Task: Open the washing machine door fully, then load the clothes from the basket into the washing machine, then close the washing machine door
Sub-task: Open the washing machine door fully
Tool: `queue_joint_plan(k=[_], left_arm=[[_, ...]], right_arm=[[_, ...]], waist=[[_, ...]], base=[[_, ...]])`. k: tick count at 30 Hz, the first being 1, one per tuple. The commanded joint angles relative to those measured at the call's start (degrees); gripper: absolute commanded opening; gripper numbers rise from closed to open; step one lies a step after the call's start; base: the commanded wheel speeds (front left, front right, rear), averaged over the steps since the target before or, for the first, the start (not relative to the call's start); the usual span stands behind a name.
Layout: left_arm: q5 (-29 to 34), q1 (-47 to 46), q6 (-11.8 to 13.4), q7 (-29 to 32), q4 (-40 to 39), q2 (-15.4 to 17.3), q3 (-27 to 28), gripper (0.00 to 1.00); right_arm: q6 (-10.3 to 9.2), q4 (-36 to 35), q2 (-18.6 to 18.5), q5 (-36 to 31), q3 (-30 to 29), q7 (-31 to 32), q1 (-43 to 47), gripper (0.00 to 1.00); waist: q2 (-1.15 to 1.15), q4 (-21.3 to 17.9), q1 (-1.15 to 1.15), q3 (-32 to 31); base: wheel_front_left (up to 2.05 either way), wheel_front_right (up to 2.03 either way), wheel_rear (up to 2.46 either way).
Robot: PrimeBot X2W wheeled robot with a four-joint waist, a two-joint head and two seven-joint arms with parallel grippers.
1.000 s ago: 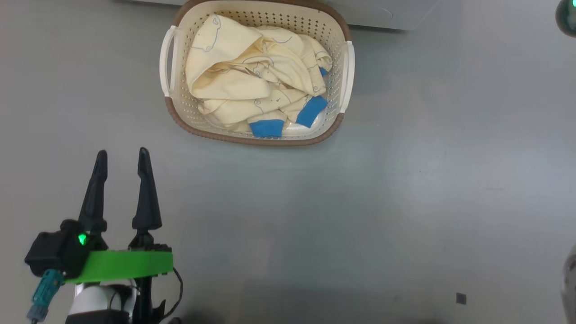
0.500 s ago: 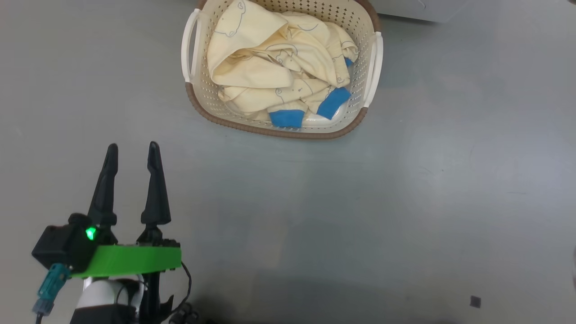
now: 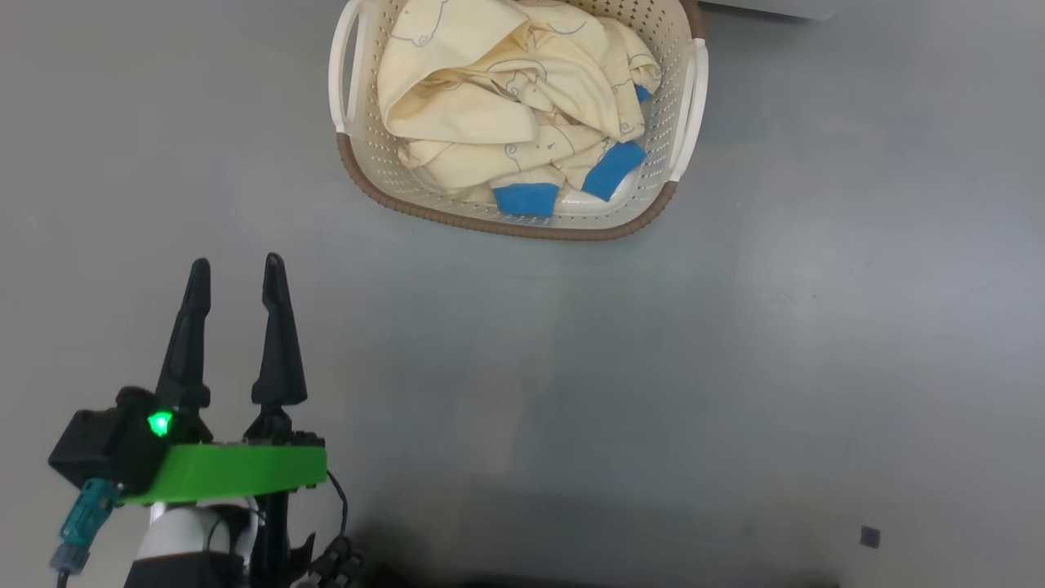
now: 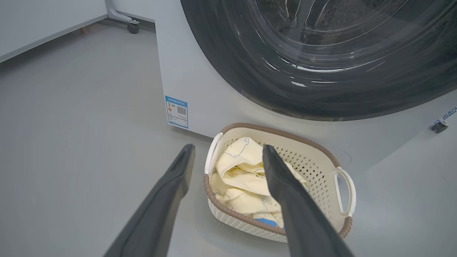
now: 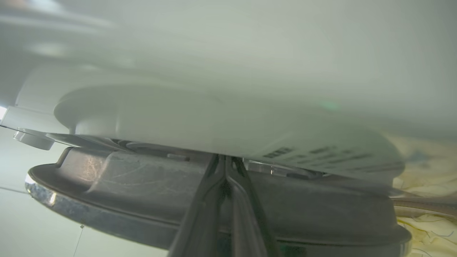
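Observation:
The cream basket (image 3: 506,227) stands on the grey floor at the top of the head view, heaped with the pale yellow and blue clothes (image 3: 490,90). My left gripper (image 3: 235,263) hovers open at the lower left, well short of it. The left wrist view has that gripper (image 4: 228,147) aimed at the basket (image 4: 285,134) and clothes (image 4: 239,167), which sit before the white washing machine (image 4: 200,82); its black-rimmed door (image 4: 250,71) lies against the front. My right gripper (image 5: 225,159) is shut, tips in the seam between the dark door (image 5: 125,185) and the white front (image 5: 214,117).
A blue-and-white sticker (image 4: 176,111) marks the washer's lower left corner. A caster (image 4: 134,28) of a white unit stands on the floor behind, another wheel (image 4: 437,126) at the right. A small dark square (image 3: 869,536) lies on the floor.
The head view has shifted, so the basket now sits higher and further right in the picture. The left gripper stays open in the same corner.

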Motion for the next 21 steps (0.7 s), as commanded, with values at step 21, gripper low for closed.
queue_joint_plan(k=[21], left_arm=[[-0.3,-0.5,0.0,-0.4,-1.1,0.7,3.0,1.0]], right_arm=[[-0.16,-3.0,1.8,1.0,7.6,0.0,0.3,0.0]], waist=[[0.0,-1.6,-0.01,-2.0]], base=[[0.0,0.0,0.0]])
